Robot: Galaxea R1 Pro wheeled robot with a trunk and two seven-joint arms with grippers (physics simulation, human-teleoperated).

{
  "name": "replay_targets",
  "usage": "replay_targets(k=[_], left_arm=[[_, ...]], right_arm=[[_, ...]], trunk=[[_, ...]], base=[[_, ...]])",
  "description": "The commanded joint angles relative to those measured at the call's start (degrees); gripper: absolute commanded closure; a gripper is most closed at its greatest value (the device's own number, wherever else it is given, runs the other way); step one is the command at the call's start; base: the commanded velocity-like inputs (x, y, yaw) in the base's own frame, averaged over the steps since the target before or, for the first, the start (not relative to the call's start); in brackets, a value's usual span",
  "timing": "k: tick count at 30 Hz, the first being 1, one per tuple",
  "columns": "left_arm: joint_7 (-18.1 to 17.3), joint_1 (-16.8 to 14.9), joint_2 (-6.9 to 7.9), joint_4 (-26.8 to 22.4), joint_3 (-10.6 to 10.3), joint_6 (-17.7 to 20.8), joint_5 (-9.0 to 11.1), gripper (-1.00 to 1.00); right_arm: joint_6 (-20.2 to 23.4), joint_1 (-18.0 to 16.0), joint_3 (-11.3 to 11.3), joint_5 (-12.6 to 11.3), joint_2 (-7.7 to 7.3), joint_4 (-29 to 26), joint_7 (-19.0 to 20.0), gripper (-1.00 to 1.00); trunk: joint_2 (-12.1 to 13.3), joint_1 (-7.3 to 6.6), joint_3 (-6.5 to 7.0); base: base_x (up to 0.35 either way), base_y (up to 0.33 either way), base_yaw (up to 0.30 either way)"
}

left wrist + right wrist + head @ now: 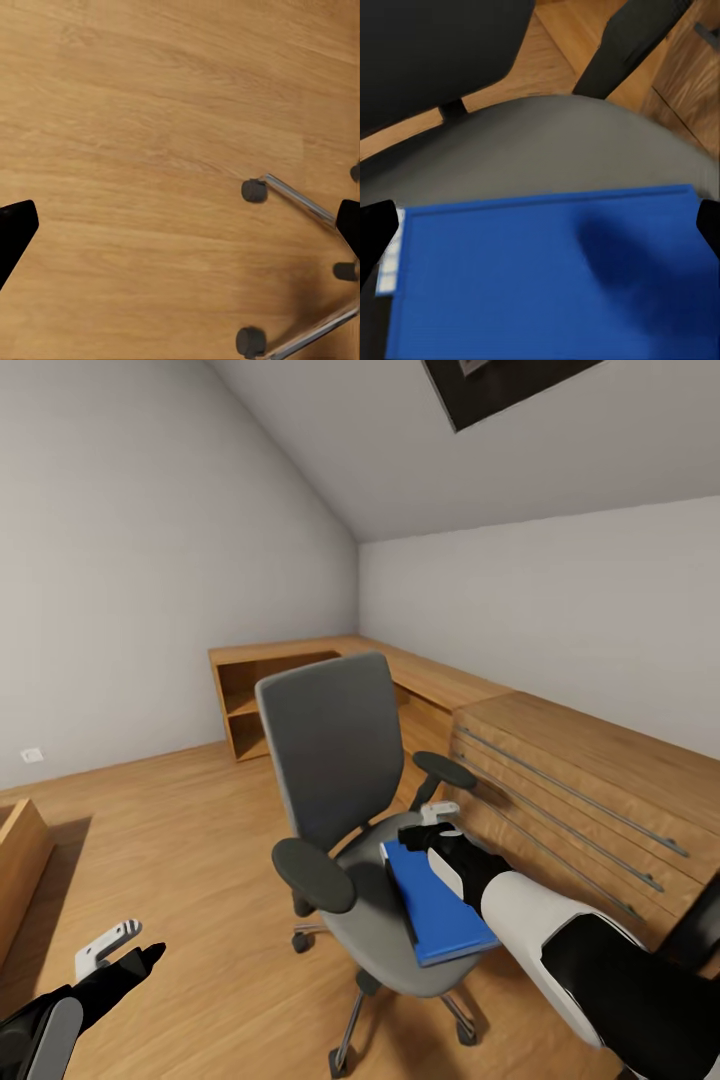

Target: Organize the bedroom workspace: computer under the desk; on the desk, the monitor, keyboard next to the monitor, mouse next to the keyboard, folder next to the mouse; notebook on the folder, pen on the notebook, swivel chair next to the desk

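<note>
The grey swivel chair (335, 760) stands in the middle of the room, facing toward me. A blue folder (440, 915) lies flat on its seat, toward the desk side. My right gripper (428, 836) hovers just over the folder's far end, open. In the right wrist view the folder (547, 277) lies close below, with the open gripper (540, 229) spread across its width. My left gripper (130, 952) hangs low over the floor left of the chair, open. The left wrist view looks between the open left gripper (180, 225) onto the chair's chrome legs and casters (255, 190).
The L-shaped desk runs along the back and right walls, with an open shelf unit (245, 710) at its far end and drawer fronts (560, 815) near me. A wooden piece of furniture (15, 860) sits at the left edge. Bare wood floor (180, 840) lies left of the chair.
</note>
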Motion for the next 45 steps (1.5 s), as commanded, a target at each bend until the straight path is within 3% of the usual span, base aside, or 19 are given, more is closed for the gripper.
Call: replay_targets(k=[1,45], left_arm=[[0.5,0.0,0.02,0.0,0.0,0.2,0.6,-1.00],[0.5,0.0,0.09,0.0,0.0,0.3,0.5,-1.00]], right_arm=[[0.3,0.0,0.5,-0.4,-0.03,-0.1,-0.3,-1.00],[0.3,0.0,0.5,-0.4,-0.14,0.2,-0.8,-1.00]], trunk=[[0.0,0.02,-0.06],[0.0,0.02,-0.05]], base=[[0.262,0.000,0.000],[0.098,0.000,0.000]])
